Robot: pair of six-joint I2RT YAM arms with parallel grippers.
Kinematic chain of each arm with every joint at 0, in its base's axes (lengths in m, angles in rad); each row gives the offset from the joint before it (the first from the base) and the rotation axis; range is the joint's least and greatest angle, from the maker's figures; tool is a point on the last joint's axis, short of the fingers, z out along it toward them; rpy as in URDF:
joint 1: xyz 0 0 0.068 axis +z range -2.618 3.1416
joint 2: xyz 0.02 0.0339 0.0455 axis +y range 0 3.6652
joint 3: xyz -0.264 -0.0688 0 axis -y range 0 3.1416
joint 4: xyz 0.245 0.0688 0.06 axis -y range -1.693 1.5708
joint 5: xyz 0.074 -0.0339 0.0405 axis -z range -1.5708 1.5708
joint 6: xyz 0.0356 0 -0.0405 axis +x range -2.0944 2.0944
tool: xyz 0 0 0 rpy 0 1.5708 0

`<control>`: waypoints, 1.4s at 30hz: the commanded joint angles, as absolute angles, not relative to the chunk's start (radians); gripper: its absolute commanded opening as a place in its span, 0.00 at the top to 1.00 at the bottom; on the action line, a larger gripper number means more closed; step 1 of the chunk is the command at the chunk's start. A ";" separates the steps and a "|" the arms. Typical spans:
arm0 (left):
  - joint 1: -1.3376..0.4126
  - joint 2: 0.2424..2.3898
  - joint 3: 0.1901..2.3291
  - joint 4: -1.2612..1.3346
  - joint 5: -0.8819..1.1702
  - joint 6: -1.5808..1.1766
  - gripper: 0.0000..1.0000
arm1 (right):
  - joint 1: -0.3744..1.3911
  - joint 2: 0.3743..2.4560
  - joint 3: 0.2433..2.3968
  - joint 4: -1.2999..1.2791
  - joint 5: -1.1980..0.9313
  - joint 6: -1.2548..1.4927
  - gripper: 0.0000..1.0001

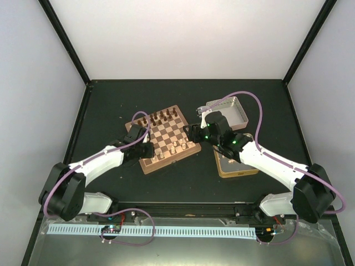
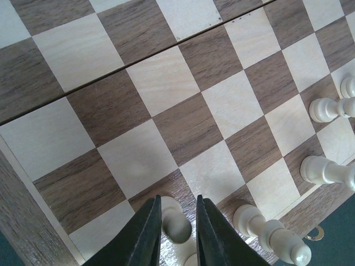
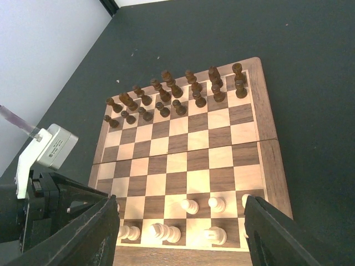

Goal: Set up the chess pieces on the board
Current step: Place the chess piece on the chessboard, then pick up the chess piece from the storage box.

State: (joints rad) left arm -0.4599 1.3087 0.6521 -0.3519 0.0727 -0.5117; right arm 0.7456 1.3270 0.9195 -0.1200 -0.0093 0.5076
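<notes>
The board (image 1: 166, 139) lies at mid-table; it fills the left wrist view (image 2: 161, 83) and shows in the right wrist view (image 3: 188, 144). Dark pieces (image 3: 177, 91) stand in its two far rows. Several cream chess pieces (image 3: 189, 206) stand in the near rows. My left gripper (image 2: 177, 235) is low over the board's near left corner (image 1: 145, 149). Its jaws stand narrowly apart around a cream piece (image 2: 176, 226) standing on a dark square. More cream pieces (image 2: 266, 230) stand to its right. My right gripper (image 3: 180, 235) is partly open and empty, above the board's right edge (image 1: 191, 133).
A gold rectangular tin (image 1: 236, 163) lies under the right arm, right of the board. A silver square lid (image 1: 227, 111) lies behind it. The left arm's wrist (image 3: 50, 210) shows at the lower left of the right wrist view.
</notes>
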 commanded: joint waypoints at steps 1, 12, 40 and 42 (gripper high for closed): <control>-0.466 1.301 0.698 -0.382 0.082 -0.500 0.78 | 0.743 1.321 0.949 -0.128 -0.009 0.522 0.37; -0.466 1.234 0.781 -0.446 0.053 -0.492 0.66 | 0.735 1.270 0.957 -0.223 0.142 0.592 0.37; -0.460 0.761 0.731 -0.287 0.123 -0.398 0.39 | 0.416 1.448 0.798 -0.609 0.047 0.565 0.70; -0.460 0.759 0.725 -0.286 0.126 -0.402 0.39 | 0.414 1.462 0.796 -0.602 0.055 0.559 0.71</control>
